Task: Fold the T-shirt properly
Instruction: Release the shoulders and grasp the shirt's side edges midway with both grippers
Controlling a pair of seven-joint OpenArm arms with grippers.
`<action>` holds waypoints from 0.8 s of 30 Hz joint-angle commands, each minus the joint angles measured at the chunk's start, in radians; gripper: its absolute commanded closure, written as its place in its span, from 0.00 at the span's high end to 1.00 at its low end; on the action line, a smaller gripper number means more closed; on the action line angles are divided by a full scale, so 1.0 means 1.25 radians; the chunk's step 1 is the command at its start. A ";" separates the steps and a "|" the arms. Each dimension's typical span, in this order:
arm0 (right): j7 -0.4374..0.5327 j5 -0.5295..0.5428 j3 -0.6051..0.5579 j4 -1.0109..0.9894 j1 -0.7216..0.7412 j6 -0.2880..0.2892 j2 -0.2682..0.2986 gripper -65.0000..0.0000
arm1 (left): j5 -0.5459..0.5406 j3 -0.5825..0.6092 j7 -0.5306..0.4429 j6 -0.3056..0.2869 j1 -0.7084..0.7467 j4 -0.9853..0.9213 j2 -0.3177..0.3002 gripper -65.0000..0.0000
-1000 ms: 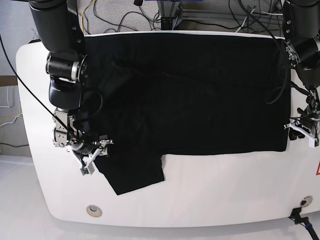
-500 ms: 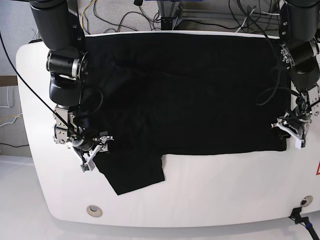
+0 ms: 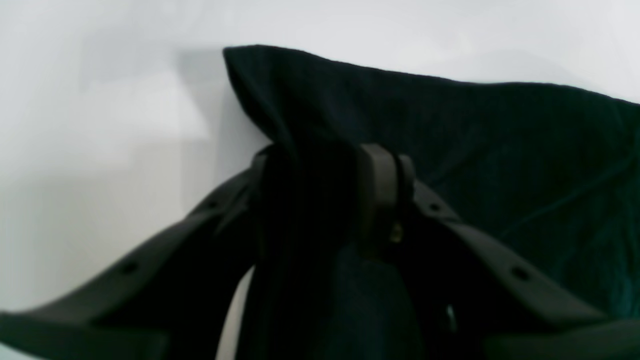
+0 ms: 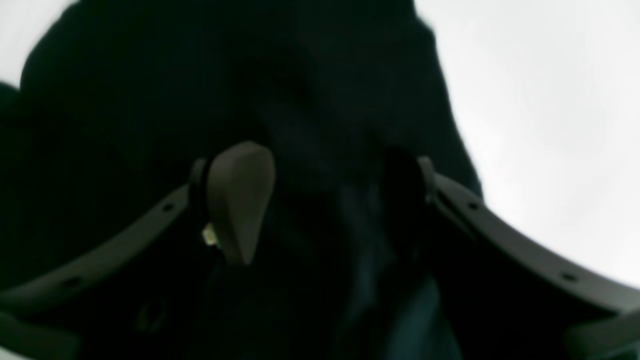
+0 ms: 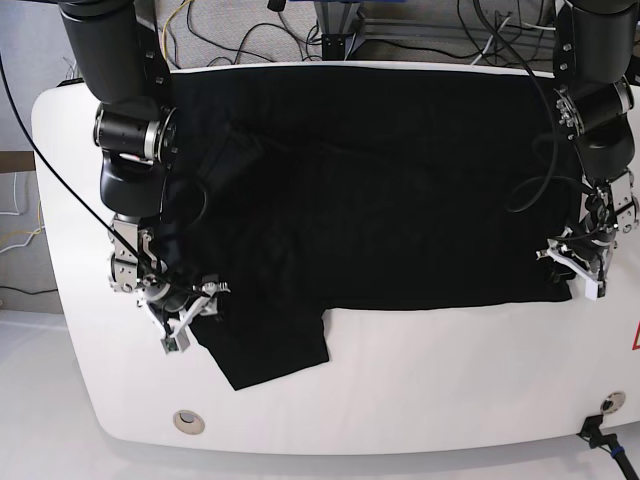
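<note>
Left gripper [image 5: 572, 272] moved in from table [image 5: 420, 380] edge, now closing on T-shirt [image 5: 400, 190] near-right hem corner. Right gripper [image 5: 185, 315] jaws apart astride sleeve. 2-corner lift likely next.

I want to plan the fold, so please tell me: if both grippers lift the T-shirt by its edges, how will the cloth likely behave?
The T-shirt will probably sag between the grips: it lies limp and wrinkled, a sleeve drooping toward the table's front. It looks light, bunching in the left gripper. It may slip at the right gripper, whose fingers stand apart around the cloth.
</note>
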 commanded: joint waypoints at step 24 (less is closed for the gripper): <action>0.103 -0.076 0.055 -0.108 0.032 -0.154 0.046 0.58 | -0.003 0.000 0.001 -0.005 0.017 0.073 -0.015 0.00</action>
